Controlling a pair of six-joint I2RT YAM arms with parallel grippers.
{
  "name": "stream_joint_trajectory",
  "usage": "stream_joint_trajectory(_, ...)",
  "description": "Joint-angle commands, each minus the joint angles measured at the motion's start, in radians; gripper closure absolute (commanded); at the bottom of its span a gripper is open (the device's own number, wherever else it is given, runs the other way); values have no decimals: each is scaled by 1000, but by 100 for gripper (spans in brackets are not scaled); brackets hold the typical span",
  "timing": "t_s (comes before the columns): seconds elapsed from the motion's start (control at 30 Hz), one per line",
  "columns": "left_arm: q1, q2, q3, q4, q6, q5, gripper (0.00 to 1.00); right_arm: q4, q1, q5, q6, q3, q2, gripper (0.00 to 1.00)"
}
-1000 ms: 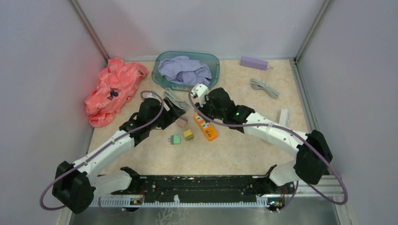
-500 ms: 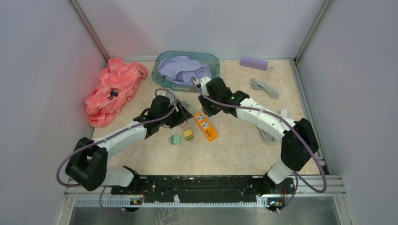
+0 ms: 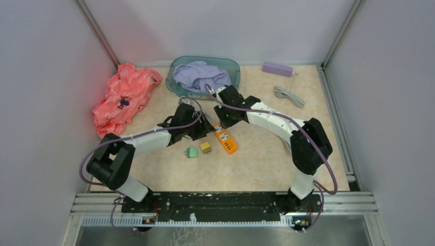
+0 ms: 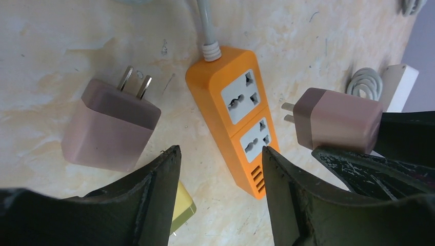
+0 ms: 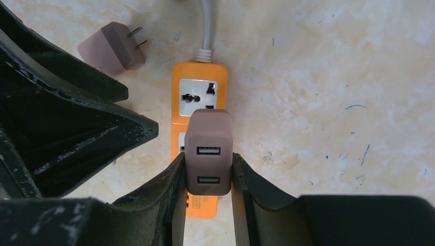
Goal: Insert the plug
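The orange power strip (image 3: 226,141) lies on the table with its grey cord running to the back. My right gripper (image 5: 207,157) is shut on a mauve USB plug (image 5: 208,151) and holds it just above the strip's (image 5: 197,100) second socket; the prongs are hidden there. In the left wrist view this plug (image 4: 333,120) hangs beside the strip (image 4: 241,118), prongs pointing at it. My left gripper (image 4: 220,151) is open and empty, just left of the strip. A second mauve plug (image 4: 110,125) lies loose on the table.
A yellow plug (image 3: 206,147) and a green plug (image 3: 192,152) lie in front of the left gripper. A teal basket (image 3: 235,69) with lavender cloth stands at the back, pink cloth (image 3: 123,97) at back left, a purple box (image 3: 277,68) and coiled grey cable (image 3: 288,95) at back right.
Both arms have moved lower. My right gripper has come down over the strip with the plug. My left gripper has moved right, close to the strip.
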Motion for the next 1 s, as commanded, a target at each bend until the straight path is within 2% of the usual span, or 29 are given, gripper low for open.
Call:
stream_joint_trajectory(0.0,-11,61,41,31,-1,20,36,10,-4,-3,26,70,18,100)
stream_joint_trajectory(0.3,-13,115,58,53,-19,30,41,112,-3,1,15,20,32,100)
stream_joint_trajectory(0.97,-13,211,68,64,-26,40,55,104,-3,6,29,10,94,100)
